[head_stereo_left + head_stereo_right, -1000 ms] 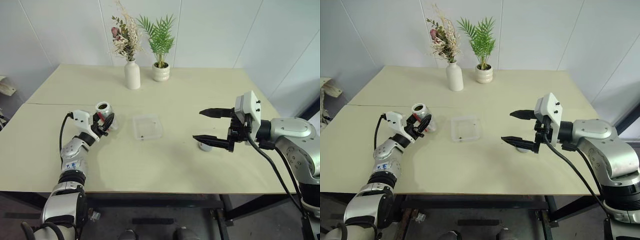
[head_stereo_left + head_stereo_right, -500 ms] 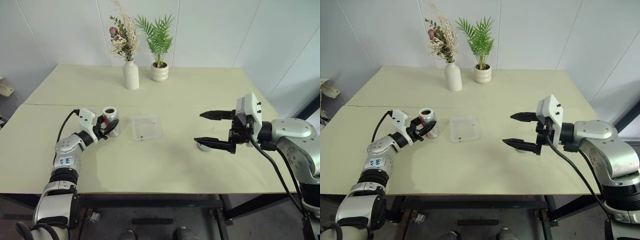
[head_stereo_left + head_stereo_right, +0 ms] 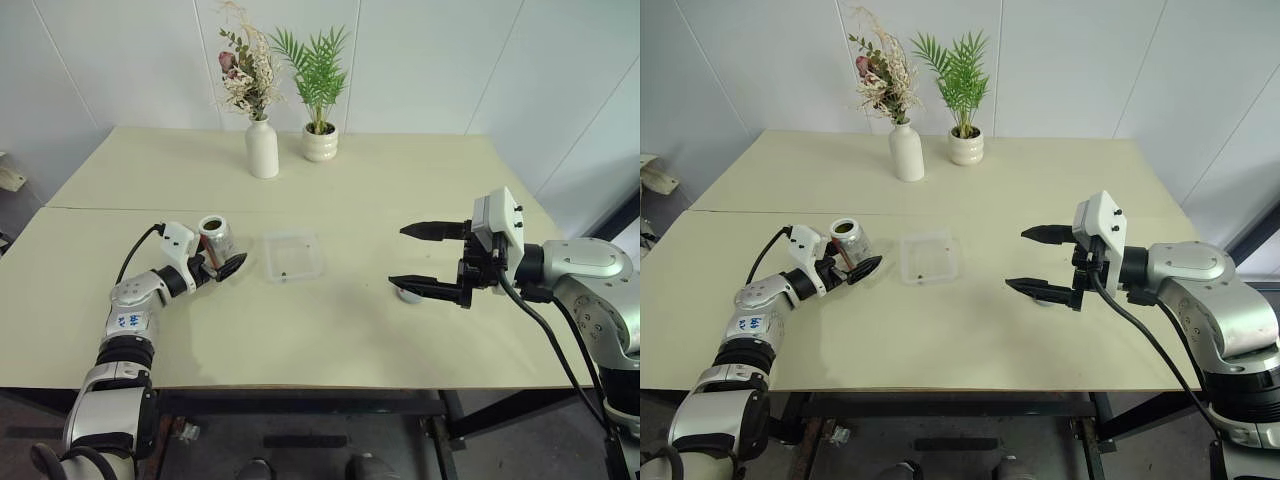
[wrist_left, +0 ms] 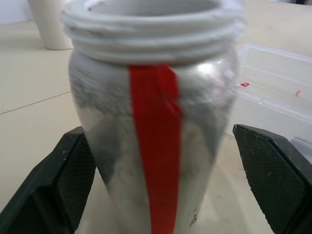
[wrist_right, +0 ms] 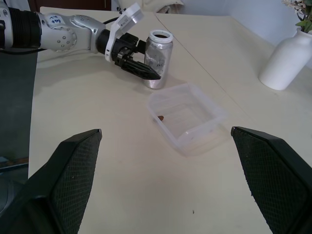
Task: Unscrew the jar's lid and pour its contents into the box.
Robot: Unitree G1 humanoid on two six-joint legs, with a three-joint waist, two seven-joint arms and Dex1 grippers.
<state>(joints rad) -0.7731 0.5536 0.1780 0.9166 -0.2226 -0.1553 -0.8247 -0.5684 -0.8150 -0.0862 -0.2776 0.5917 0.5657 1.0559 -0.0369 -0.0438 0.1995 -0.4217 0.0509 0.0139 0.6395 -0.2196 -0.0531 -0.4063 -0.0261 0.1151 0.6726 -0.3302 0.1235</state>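
Observation:
The silver jar [image 3: 217,240] with a red stripe [image 4: 155,146] stands upright and uncapped on the table, left of the box. My left gripper [image 3: 220,256] is open around it, one finger [image 4: 61,183] on each side with a small gap. The clear square box [image 3: 294,256] lies at the table's middle and holds a tiny dark bit of the contents [image 5: 160,117]. The small grey lid [image 3: 408,294] rests on the table, partly hidden under the lower finger of my right gripper [image 3: 398,255]. That gripper hovers open and empty, pointing left toward the box.
A white vase [image 3: 262,150] with dried flowers and a white plant pot [image 3: 321,145] stand at the table's far edge. A seam [image 3: 100,209] crosses the tabletop behind the jar.
My left gripper held the jar tilted above the table, set it down upright, then opened. The right arm has stayed still.

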